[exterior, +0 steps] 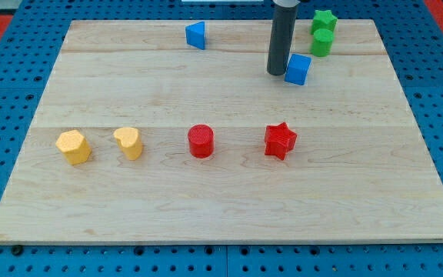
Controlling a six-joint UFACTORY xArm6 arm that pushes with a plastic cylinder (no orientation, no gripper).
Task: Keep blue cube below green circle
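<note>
The blue cube (298,68) sits near the view's top right of the wooden board (221,208). The green circle (321,42), a short cylinder, stands just above and to the right of it, a small gap apart. My tip (277,72) rests on the board right at the blue cube's left side, touching or nearly touching it. The dark rod rises straight up out of the view's top.
A green star (324,21) sits just above the green circle. A blue wedge-like block (196,35) lies at the top middle. Across the middle row stand a yellow hexagon (74,147), a yellow heart (129,142), a red cylinder (201,141) and a red star (280,141).
</note>
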